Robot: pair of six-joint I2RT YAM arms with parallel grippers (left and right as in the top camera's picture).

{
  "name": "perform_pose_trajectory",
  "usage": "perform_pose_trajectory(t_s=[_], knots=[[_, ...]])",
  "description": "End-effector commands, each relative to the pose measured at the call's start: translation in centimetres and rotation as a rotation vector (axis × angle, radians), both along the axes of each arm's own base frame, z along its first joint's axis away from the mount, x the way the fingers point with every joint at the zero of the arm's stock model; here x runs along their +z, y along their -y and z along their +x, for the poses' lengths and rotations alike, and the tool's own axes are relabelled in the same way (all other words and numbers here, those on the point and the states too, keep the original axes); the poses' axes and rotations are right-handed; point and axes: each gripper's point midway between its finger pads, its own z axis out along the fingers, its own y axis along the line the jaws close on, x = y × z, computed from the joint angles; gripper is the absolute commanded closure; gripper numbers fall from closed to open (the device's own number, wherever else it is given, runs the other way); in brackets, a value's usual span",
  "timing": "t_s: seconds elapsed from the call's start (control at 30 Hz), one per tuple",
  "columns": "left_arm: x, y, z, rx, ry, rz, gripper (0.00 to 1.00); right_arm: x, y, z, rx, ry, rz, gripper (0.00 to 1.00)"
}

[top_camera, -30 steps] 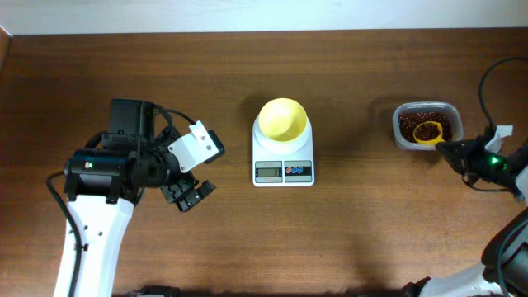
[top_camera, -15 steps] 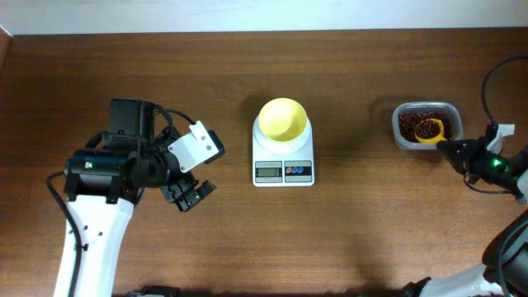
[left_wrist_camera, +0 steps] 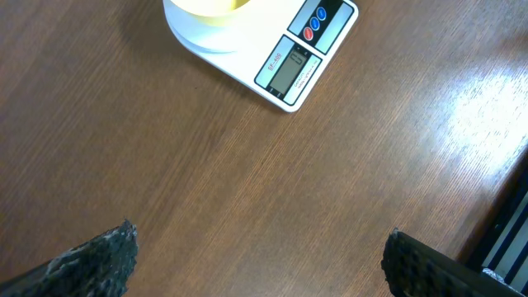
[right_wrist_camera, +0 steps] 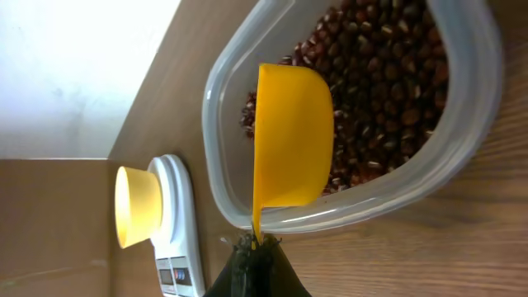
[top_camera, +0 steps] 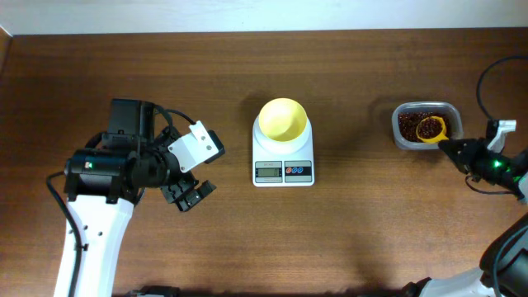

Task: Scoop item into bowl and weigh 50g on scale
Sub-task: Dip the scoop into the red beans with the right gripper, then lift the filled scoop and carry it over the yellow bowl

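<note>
The pale yellow bowl (top_camera: pixel 283 119) stands on the white scale (top_camera: pixel 283 163) at the table's middle; both also show in the right wrist view, bowl (right_wrist_camera: pixel 136 206) and scale (right_wrist_camera: pixel 183 239). Dark red-brown beans (top_camera: pixel 410 122) fill a clear container (top_camera: pixel 426 109) at the right. My right gripper (top_camera: pixel 448 148) is shut on the handle of a small yellow scoop (top_camera: pixel 430 129), whose cup hangs over the beans (right_wrist_camera: pixel 388 91) with beans in it. The scoop (right_wrist_camera: pixel 290 148) is seen from outside in the right wrist view, above the gripper (right_wrist_camera: pixel 254 246). My left gripper (top_camera: pixel 191 195) stands open over bare wood, left of the scale (left_wrist_camera: pixel 293 62).
The table's far edge meets a pale wall at the top. A black cable (top_camera: pixel 487 82) loops above the right arm. The left arm's white body (top_camera: pixel 95 223) covers the table's left front.
The scoop with the right gripper has risen slightly over the container. The left arm has not moved.
</note>
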Motion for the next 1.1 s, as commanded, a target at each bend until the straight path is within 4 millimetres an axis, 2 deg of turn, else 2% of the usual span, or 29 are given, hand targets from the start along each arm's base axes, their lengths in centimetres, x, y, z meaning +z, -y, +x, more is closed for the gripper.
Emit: perform_pose_trajectory(t_s=[0.0,0.07,0.17,0.37,0.57,0.8,0.93,1.07], knots=[[-0.4,-0.1,-0.1,-0.012,-0.007,0.007,0.01,0.9,0.1,-0.3,-0.016,0.009,0.011,0.96],[-0.4,-0.1,-0.1,-0.012,-0.007,0.007,0.01,-0.1,1.2,-0.4,-0.057,-0.043,-0.045,0.96],[-0.4,-0.1,-0.1,-0.012,-0.007,0.007,0.02,-0.1,1.6,-0.6,-0.121,-0.087,0.025,0.96],[-0.4,-0.1,-0.1,-0.012,-0.007,0.007,0.01,2.7,1.8,-0.8,-0.136,0.009,0.204,0.96],[-0.4,-0.1,-0.1,-0.012,-0.007,0.007,0.01,4.8,0.6,-0.7,-0.080,0.094,0.306,0.96],[-0.4,-0.1,-0.1,-0.012,-0.007,0.007,0.01,6.5,-0.2,-0.7,-0.036,0.155,0.379,0.96],[-0.4,-0.1,-0.1,-0.012,-0.007,0.007,0.01,6.5,-2.2,-0.1,0.020,0.146,0.385,0.96],[-0.4,-0.1,-0.1,-0.012,-0.007,0.007,0.01,6.5,-6.0,0.7,0.125,0.125,0.393,0.96]])
